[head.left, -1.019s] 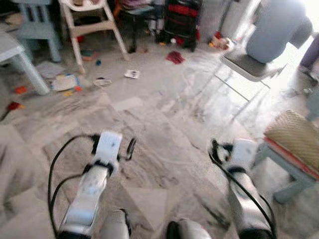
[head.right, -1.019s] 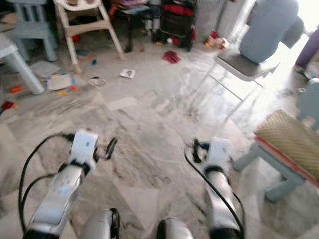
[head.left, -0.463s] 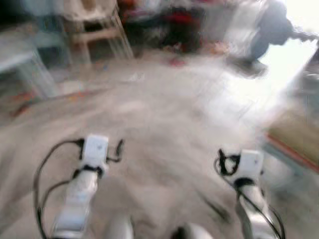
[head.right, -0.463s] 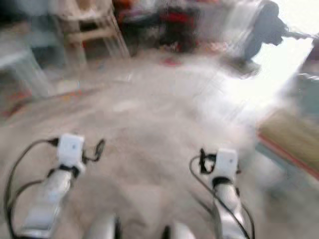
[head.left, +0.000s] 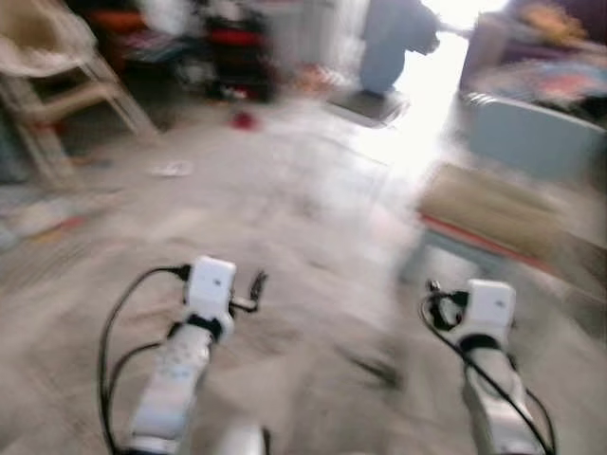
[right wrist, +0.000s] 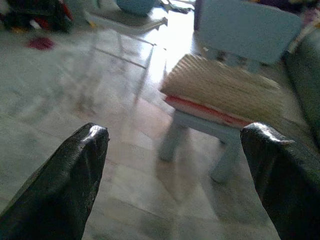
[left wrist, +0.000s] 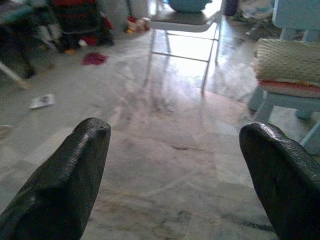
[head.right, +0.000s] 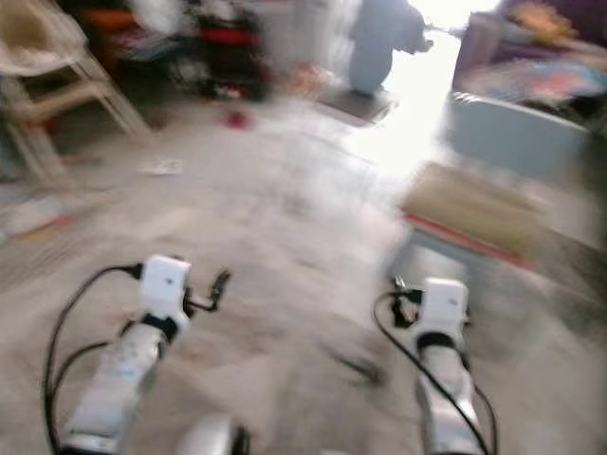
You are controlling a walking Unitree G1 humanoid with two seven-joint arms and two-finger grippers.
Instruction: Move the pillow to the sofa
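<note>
Both hands [left wrist: 175,150] [right wrist: 175,150] spread above open floor [left wrist: 165,150].

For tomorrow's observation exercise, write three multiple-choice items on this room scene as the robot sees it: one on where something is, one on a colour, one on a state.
1. Where does the woven pillow lie?
A. on a small stool
B. on the floor
C. on the high chair

2. What colour is the layer right beneath the pillow?
A. green
B. red
C. black

3. How are the fingers of the right gripper set?
A. closed on the pillow
C. pressed together, empty
B. spread wide, empty

Answers:
1 A, the pillow rests on the light blue stool, off the marble floor.
2 B, a red edge shows under the woven cover.
3 B, the right wrist view shows floor and stool between the two fingers; the left gripper is spread alike.
</note>
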